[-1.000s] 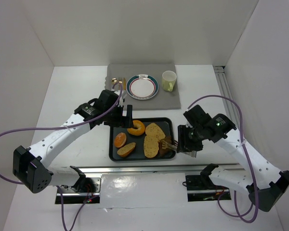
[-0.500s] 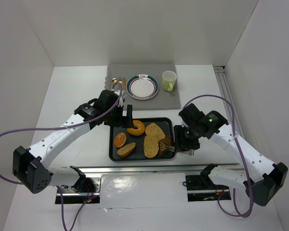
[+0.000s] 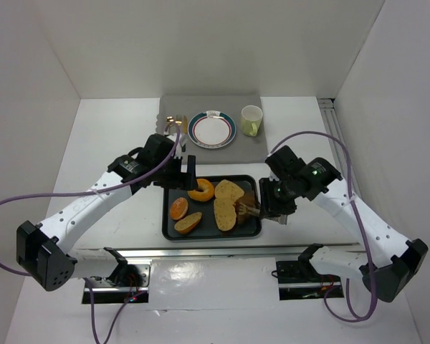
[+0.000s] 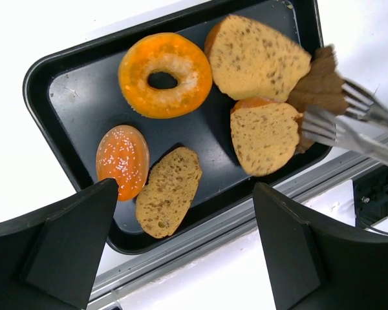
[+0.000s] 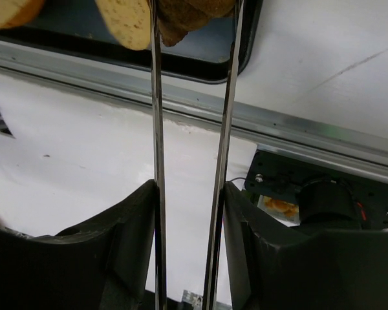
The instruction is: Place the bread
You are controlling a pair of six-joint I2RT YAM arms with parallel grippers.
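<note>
The task is judged barely begun: the dark bread piece (image 4: 320, 81) is pinched in the tongs (image 4: 352, 126) at the right edge of the tray (image 3: 168, 215) and is not yet placed. The right gripper (image 5: 189, 258) is squeezed on the tongs; the left gripper (image 3: 186, 170) is held spread above the tray. Six bread pieces, one plate (image 3: 193, 130) and one cup (image 3: 251, 120) are counted.

We count four bread slices (image 4: 258, 58), one doughnut (image 4: 165, 75) and one bun (image 4: 122, 160). Of tray (image 4: 52, 84), plate (image 3: 211, 130), cup (image 3: 251, 120) and tongs (image 4: 323, 124) we count one each.

place: robot lab test cell | evidence: white enclosure walls (image 3: 29, 86), aluminium rail (image 3: 150, 252), purple cables (image 3: 93, 315)
</note>
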